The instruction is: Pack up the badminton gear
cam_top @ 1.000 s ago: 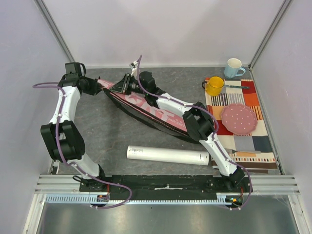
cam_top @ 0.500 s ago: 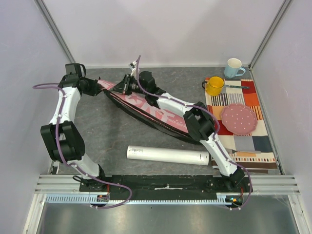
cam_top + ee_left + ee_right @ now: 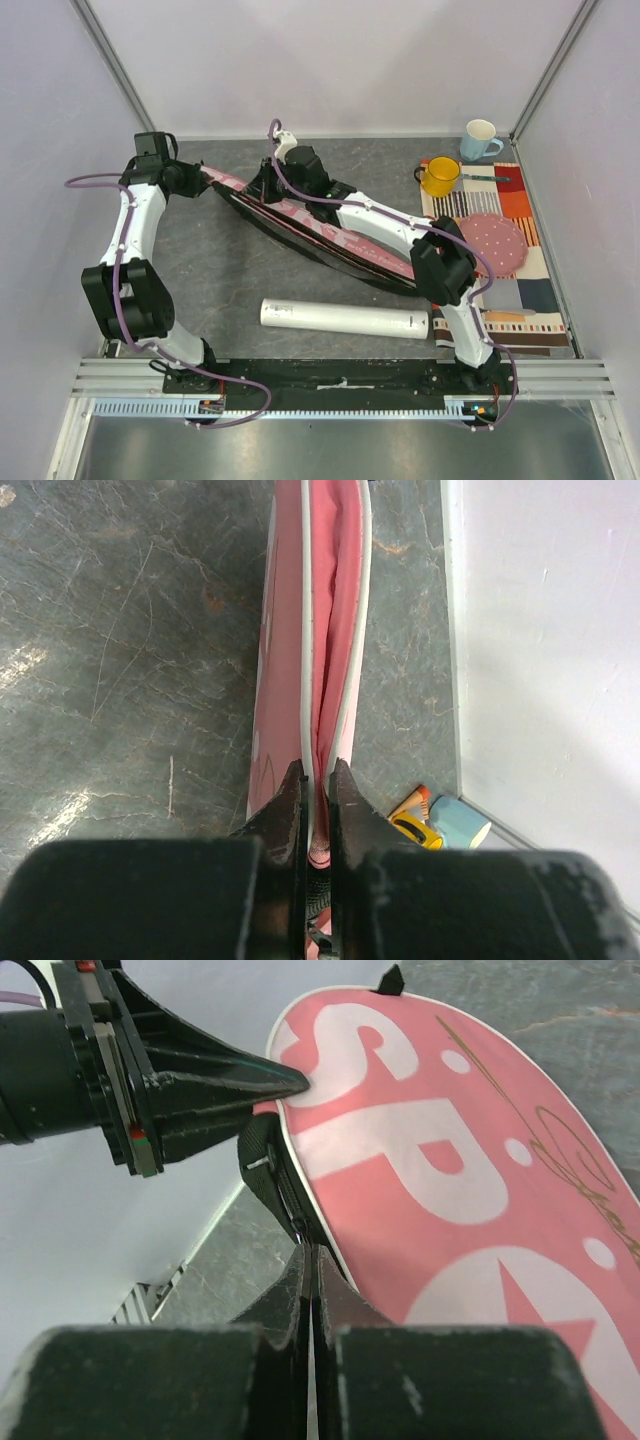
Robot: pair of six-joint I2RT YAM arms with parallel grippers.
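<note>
Leftmost, left gripper [image 3: 317,776] is pressed together on the white-piped end of the pink fabric "SPORT" racket bag [image 3: 300,215], with pink cloth nipped between its fingers. The bag is held up slantwise above the grey stone-look table [image 3: 220,270], running from back left toward centre right. Further along, right gripper [image 3: 308,1256] is squeezed tight at the bag's rim beside a black strap, though any hold is unclear. The long white cylindrical tube [image 3: 345,318] lies flat nearer the front, apart from the bag.
</note>
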